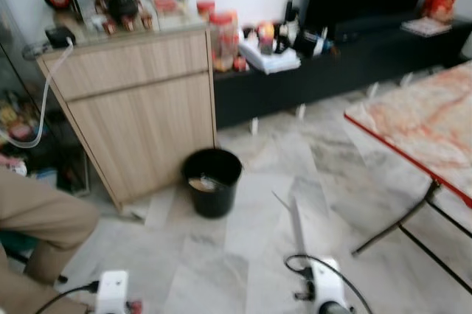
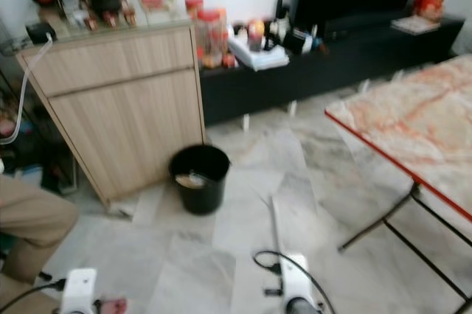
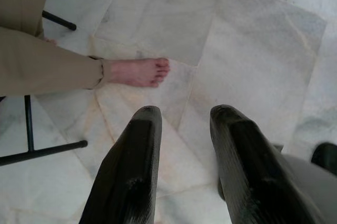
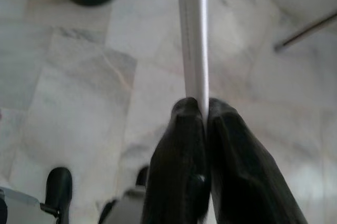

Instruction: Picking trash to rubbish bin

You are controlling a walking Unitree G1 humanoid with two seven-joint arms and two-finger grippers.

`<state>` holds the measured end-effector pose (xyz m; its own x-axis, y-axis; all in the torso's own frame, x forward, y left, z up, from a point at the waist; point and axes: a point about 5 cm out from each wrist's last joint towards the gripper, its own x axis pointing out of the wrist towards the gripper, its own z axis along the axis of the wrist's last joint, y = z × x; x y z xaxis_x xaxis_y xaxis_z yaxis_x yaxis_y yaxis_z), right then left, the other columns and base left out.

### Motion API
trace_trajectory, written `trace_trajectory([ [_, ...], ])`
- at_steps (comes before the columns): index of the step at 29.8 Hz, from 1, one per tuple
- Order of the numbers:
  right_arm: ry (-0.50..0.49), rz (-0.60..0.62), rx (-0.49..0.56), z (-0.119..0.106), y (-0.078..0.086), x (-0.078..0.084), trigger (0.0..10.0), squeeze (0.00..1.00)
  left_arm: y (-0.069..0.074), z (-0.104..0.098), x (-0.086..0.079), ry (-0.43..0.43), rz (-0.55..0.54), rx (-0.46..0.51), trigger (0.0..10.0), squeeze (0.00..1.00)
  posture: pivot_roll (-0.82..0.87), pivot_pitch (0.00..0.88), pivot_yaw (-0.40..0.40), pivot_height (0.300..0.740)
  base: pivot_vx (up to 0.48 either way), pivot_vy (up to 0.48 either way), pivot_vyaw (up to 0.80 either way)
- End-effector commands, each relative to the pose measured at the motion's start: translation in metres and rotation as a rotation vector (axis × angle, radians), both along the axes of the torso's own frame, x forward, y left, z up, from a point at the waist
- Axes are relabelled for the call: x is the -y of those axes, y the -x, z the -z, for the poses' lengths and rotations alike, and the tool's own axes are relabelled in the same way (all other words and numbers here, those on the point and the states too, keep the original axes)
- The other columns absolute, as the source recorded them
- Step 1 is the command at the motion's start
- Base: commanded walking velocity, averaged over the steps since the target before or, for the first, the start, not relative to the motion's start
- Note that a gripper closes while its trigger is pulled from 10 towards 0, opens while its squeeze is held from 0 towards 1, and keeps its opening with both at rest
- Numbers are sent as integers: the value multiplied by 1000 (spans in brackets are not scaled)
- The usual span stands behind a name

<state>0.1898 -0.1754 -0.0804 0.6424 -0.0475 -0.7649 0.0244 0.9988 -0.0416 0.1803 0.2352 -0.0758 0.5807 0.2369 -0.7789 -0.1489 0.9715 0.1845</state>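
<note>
Right gripper (image 4: 204, 109) clamped tight on a thin flat white strip (image 4: 193, 34), held low over the marble floor (image 1: 258, 225) with its long axis pointing straight ahead from the fingers. Black rubbish bin (image 1: 212, 180) standing ahead and off to the left of the strip's tip, hard by the corner of the wooden cabinet (image 1: 140, 107), some scraps already inside, so probably a carry forward and leftward for the right arm. Left gripper (image 3: 181, 129) spread wide and empty above bare floor, near a seated person's foot (image 3: 139, 71).

Upright black bin (image 1: 212, 181) (scraps inside, seemingly)
</note>
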Motion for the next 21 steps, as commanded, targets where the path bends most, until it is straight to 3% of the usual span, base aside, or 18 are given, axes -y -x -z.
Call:
trace_trajectory([
  [1, -27, 1, 28, -4, -8, -10, 10000, 0, 5, 0, -9, -23, -5, -13, 10000, 0, 54, 15, -37, 740, 386, 0, 0],
  [21, -30, -21, 37, -6, -13, -13, 10000, 0, 8, 0, -13, -26, -24, -15, 10000, 0, 67, 35, -40, 740, 384, 0, 0],
])
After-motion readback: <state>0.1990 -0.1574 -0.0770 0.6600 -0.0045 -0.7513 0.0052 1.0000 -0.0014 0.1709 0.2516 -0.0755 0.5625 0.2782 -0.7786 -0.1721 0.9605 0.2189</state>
